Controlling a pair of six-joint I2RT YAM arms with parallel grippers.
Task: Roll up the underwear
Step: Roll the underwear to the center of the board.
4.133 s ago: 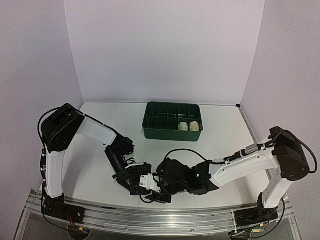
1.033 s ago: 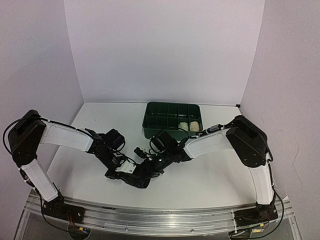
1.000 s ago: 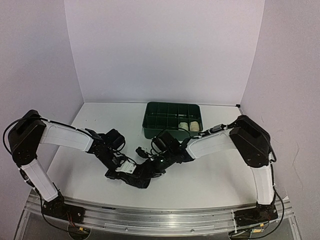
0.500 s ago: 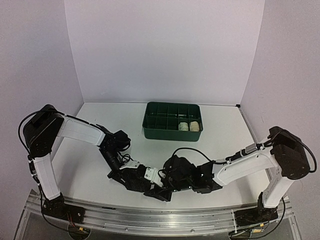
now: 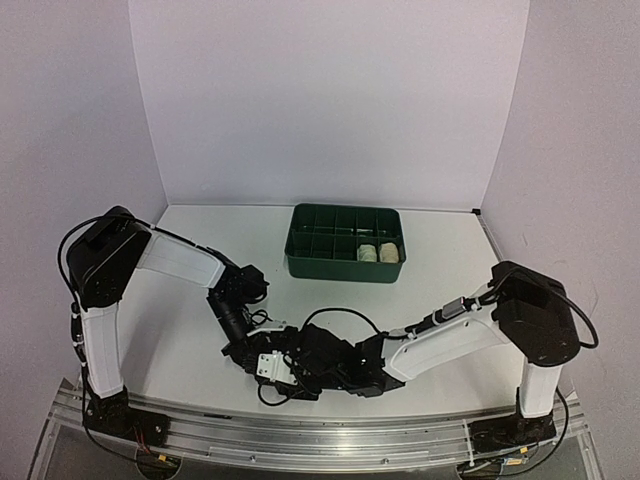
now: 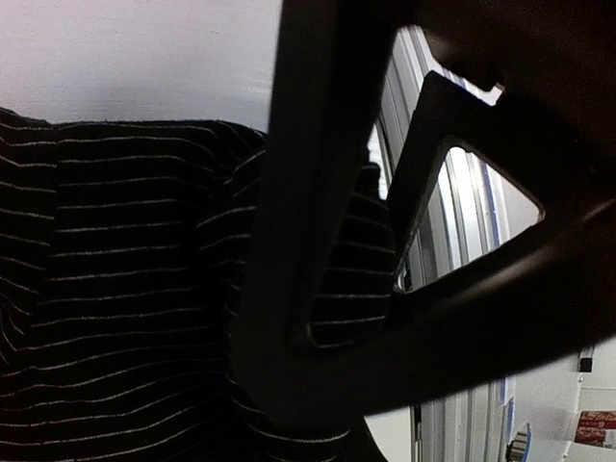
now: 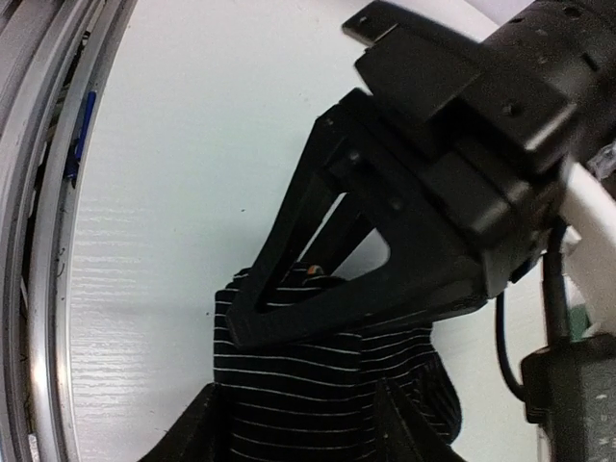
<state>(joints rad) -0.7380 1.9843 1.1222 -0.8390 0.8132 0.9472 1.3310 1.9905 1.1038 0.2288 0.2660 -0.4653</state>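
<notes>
The black underwear (image 7: 308,385), thinly striped in white, lies bunched on the white table near the front edge (image 5: 300,385) and fills the left wrist view (image 6: 115,289). My left gripper (image 7: 289,303) is shut on its upper edge, its dark fingers (image 6: 298,241) pressed into the cloth. My right gripper (image 7: 289,428) is open, and its two fingers (image 7: 188,433) straddle the cloth, which runs on past the right one. From above both grippers meet (image 5: 280,362) in one dark cluster. Two pale rolled underwear (image 5: 377,252) sit in the tray.
The green divided tray (image 5: 310,262) stands at the back centre of the table. A metal rail (image 7: 43,241) runs along the near table edge, close to the cloth. Cables (image 5: 340,318) loop above the right wrist.
The right arm has reached further left along the front edge, and the cluster of grippers and cloth has shifted left. The left arm's elbow has folded in a little.
</notes>
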